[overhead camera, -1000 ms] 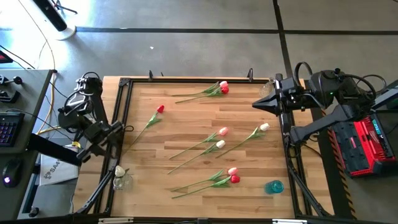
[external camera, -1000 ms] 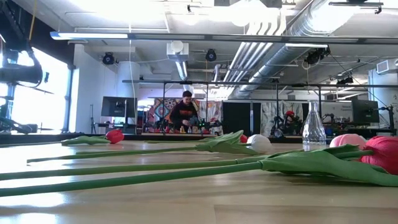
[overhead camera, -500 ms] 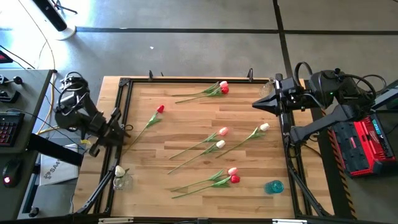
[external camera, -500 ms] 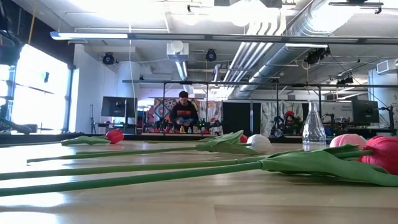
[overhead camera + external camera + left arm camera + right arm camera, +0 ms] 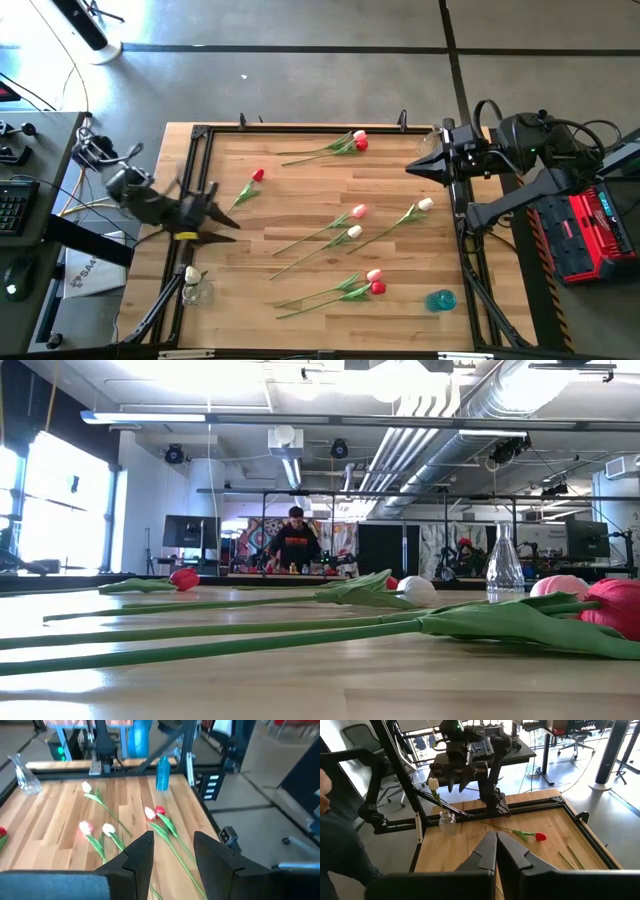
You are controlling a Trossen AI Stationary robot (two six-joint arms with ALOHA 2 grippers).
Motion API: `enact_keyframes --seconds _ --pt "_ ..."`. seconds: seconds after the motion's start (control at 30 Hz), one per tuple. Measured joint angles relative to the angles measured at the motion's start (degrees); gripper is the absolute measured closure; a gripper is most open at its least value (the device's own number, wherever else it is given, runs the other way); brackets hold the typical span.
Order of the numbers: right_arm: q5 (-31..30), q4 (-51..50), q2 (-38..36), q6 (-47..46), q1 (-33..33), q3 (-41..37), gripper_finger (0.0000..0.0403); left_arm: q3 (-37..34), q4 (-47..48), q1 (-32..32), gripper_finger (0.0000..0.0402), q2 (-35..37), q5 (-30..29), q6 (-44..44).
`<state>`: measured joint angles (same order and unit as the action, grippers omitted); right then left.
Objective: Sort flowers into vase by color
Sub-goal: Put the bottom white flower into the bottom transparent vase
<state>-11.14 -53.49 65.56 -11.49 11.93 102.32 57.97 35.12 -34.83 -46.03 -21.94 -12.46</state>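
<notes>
Several tulips lie flat on the wooden table (image 5: 300, 160): a red one (image 5: 257, 175) at the far left, a pink and red pair (image 5: 358, 140) at the far edge, a pink (image 5: 358, 211) and two white ones (image 5: 354, 232) in the middle, and a pink and red pair (image 5: 375, 281) near the front. One white tulip (image 5: 434, 783) stands in a clear vase (image 5: 447, 822) at the near left corner. My left gripper (image 5: 215, 215) hovers open over the table's left edge, its fingers (image 5: 140, 857) with nothing between them. My right gripper (image 5: 410, 168) is shut, up at the far right.
A blue vase (image 5: 440, 300) stands at the near right corner and a second clear vase (image 5: 428, 143) at the far right corner. A black frame (image 5: 205, 130) rims the table. A person (image 5: 292, 540) stands in the room beyond the far edge.
My left arm has swung round from outside the table's left edge and risen a little; its gripper has moved toward the table's right and now points across the table toward the flowers. It has stayed open. No flower has moved.
</notes>
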Motion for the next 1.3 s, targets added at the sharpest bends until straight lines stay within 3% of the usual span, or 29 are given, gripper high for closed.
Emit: enact_keyframes --seconds 0.5,0.8,1.3 --pt "0.0 -0.06 0.0 0.0 0.0 0.0 0.0402 3.35 -17.35 15.45 0.0273 -16.35 15.26 2.46" --pt "0.0 -0.14 -0.02 0.0 0.01 0.0 0.0402 3.35 -26.0 18.56 0.0273 -24.41 16.97 0.49" --pt "-0.02 -0.29 -0.01 0.0 0.01 0.0 0.0402 3.35 -24.68 21.23 0.0273 -33.01 19.18 -2.51"
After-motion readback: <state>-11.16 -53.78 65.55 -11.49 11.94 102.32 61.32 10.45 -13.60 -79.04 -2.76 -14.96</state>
